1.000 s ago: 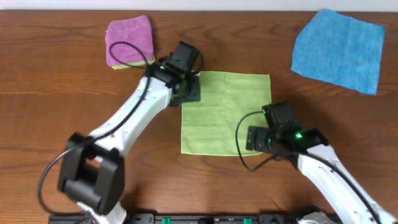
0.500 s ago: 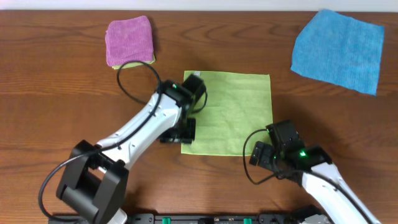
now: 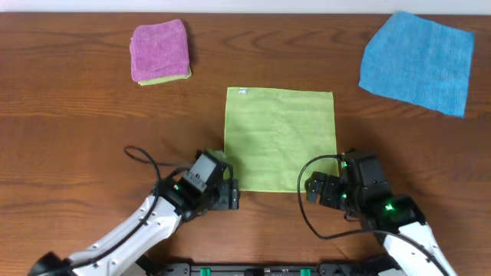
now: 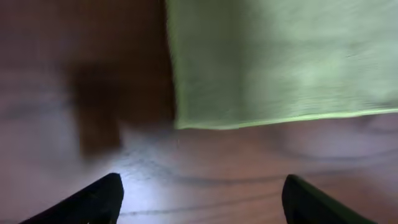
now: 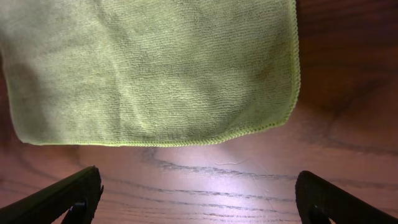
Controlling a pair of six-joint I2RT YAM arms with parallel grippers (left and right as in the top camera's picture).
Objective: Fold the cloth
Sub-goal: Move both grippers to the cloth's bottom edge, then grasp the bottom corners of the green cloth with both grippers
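Left gripper (image 3: 225,197): mine, released. Its fingers (image 4: 93,200) stand spread at the lower corners of the wrist view, with bare wood between them and nothing grasped.
Right gripper (image 3: 316,189): mine, also released. Its fingertips (image 5: 73,194) are far apart, with only table between them.
Green cloth (image 3: 280,138): the task's thing. It lies flat and unfolded as one square sheet just ahead of both my grippers, and neither touches it.
Cloth relative to left gripper: the near-left corner lies just ahead of my fingers, between them. This wrist view is blurred, so the weave cannot be made out.
Cloth relative to right gripper: the stitched near hem runs across ahead of my fingers. Its rounded near-right corner sits ahead of, and slightly inward of, the right-hand finger.
Tag (image 3: 242,92): a small white label at the cloth's far-left corner, well away from both grippers. It is too small to read.
Pink cloth (image 3: 159,50): folded, far ahead and to the left of my left gripper. A yellow-green layer shows under its near edge.
Blue cloth (image 3: 418,61): spread flat, far ahead and to the right of my right gripper, well apart from the green cloth.
Table (image 3: 77,130): dark wood grain, bearing all three cloths.
Cable (image 3: 301,192): a black loop beside my right gripper. In the overhead view it crosses the green cloth's near-right corner.
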